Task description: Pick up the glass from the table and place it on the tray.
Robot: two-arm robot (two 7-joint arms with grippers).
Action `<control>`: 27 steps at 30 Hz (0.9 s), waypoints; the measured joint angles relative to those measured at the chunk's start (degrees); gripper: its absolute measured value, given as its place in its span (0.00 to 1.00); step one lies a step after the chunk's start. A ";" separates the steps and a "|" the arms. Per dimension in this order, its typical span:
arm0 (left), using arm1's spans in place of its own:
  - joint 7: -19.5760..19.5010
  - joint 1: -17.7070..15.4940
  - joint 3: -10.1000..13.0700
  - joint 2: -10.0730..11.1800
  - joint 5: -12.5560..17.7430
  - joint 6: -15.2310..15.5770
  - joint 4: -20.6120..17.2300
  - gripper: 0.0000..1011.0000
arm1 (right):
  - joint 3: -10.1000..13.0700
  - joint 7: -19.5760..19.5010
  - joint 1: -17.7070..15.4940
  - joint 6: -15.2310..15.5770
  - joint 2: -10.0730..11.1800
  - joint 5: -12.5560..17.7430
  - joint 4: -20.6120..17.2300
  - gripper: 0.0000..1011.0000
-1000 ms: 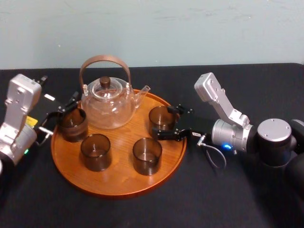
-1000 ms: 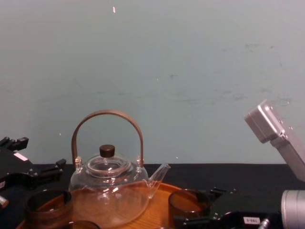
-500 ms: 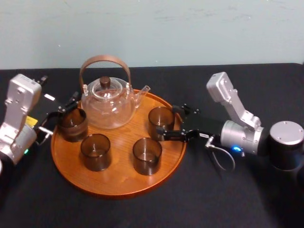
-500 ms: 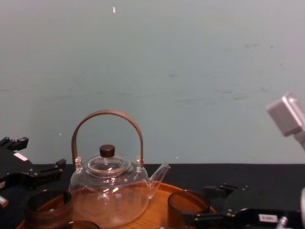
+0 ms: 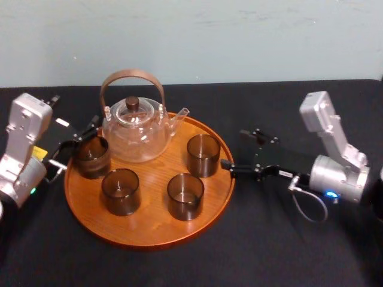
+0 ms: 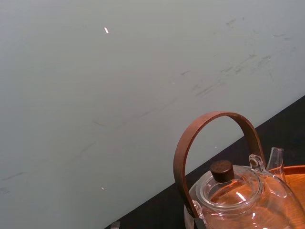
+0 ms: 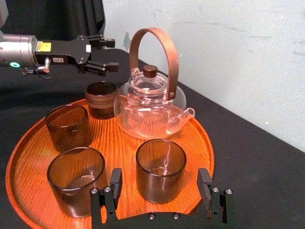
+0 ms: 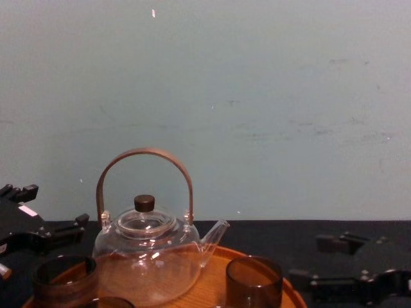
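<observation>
Head view, centre-right: right gripper [image 5: 233,149] gapes empty beside the tray [image 5: 149,230]; a careless swing could topple the nearest glass [image 5: 203,155] (left gripper [image 5: 84,133], fingers spread, far left).

A clear glass teapot [image 5: 136,134] stands upright near the far rim of the tray [image 5: 149,230]. Its arched brown handle is raised, a dark knob tops its lid, and its spout points right. Behind rises a pale blue-green wall [image 5: 191,36], faintly scuffed.
</observation>
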 joint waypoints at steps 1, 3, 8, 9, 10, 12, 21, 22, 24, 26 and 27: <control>0.00 0.00 0.00 0.00 0.00 0.00 0.00 0.99 | 0.29 -0.04 -0.40 -0.12 0.41 0.27 -0.53 0.99; 0.00 0.00 0.00 0.00 0.00 0.00 0.00 0.99 | 1.11 -0.36 -1.42 -0.42 1.43 0.91 -1.73 0.99; 0.00 0.00 0.00 0.00 0.00 0.00 0.00 0.99 | 3.16 -2.59 -3.56 -1.11 2.75 1.81 -3.64 0.99; 0.00 0.00 0.00 0.00 0.00 0.00 0.00 0.99 | 3.92 -3.79 -4.25 -1.46 2.88 1.85 -4.10 0.99; 0.00 0.00 0.00 0.00 0.00 0.00 0.00 0.99 | 4.28 -4.37 -4.55 -1.65 2.89 1.86 -4.33 0.99; 0.00 0.00 0.00 0.00 0.00 0.00 0.00 0.99 | 5.07 -5.66 -5.15 -2.12 2.87 1.79 -4.76 0.99; 0.00 0.00 0.00 0.00 0.00 0.00 0.00 0.99 | 10.29 -15.20 -9.03 -6.49 0.61 -1.39 -6.84 0.99; 0.00 0.00 0.00 0.00 0.00 0.00 0.00 0.99 | 10.29 -15.20 -9.03 -6.49 0.61 -1.39 -6.84 0.99; 0.00 0.00 0.00 0.00 0.00 0.00 0.00 0.99 | 11.07 -17.24 -9.77 -7.77 -0.12 -2.65 -6.85 0.99; 0.00 0.00 0.00 0.00 0.00 0.00 0.00 0.99 | 11.67 -18.89 -10.32 -8.98 -0.81 -3.98 -6.54 0.99; 0.00 0.00 0.00 0.00 0.00 0.00 0.00 0.99 | 11.83 -19.36 -10.46 -9.30 -1.02 -4.42 -6.36 0.99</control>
